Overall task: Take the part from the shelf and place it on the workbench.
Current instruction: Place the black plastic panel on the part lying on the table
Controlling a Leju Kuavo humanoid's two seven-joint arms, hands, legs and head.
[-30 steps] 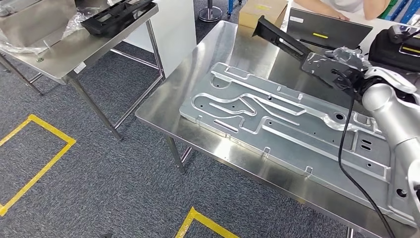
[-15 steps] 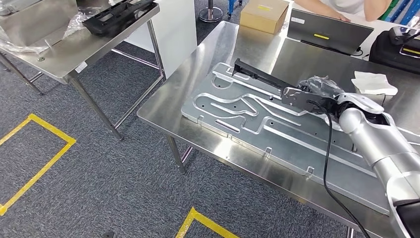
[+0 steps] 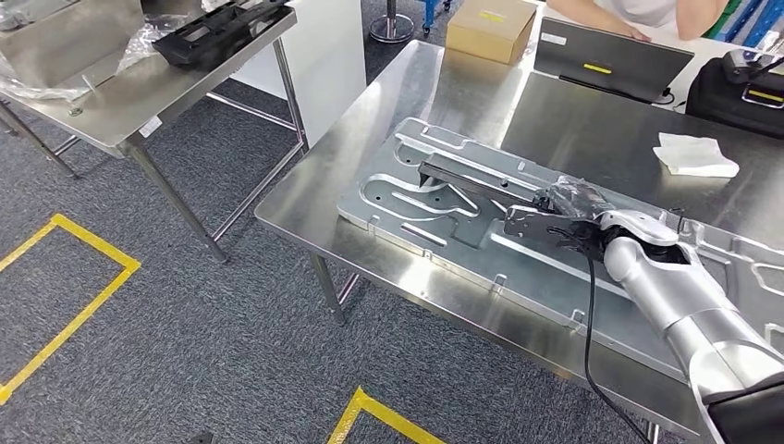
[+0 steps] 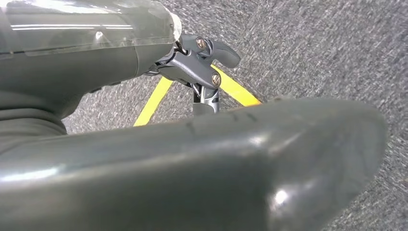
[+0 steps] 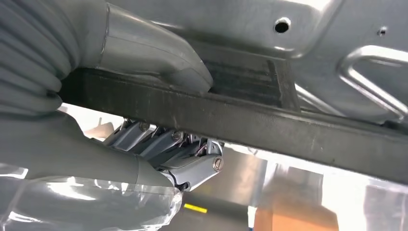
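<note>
While the right hand (image 3: 575, 215) is gripping the black part (image 3: 481, 188) at one end, the arm is lowering it: a second ago the part was angled high over the far side of the workbench (image 3: 407, 79), and it is now lying nearly flat, just above or touching the large stamped plate (image 3: 434, 217) on that bench. Contact cannot be confirmed from the head view. In the right wrist view the thumb (image 5: 154, 53) is pressing on top of the part (image 5: 269, 130) and the fingers (image 5: 163, 149) are curling beneath it, with the plate (image 5: 337, 38) close behind. Placement is judged nearly complete; release is not yet made. The left hand (image 4: 197, 62) is hanging over the carpet; whether it is open or closed cannot be told. A box (image 3: 490, 28), a laptop (image 3: 610, 55), a white cloth (image 3: 698, 154) and a black bag (image 3: 740, 88) are lying well apart at the far edge, and nothing is standing in the way. A person is sitting behind the laptop. A second table (image 3: 139, 92) is standing to the left.
</note>
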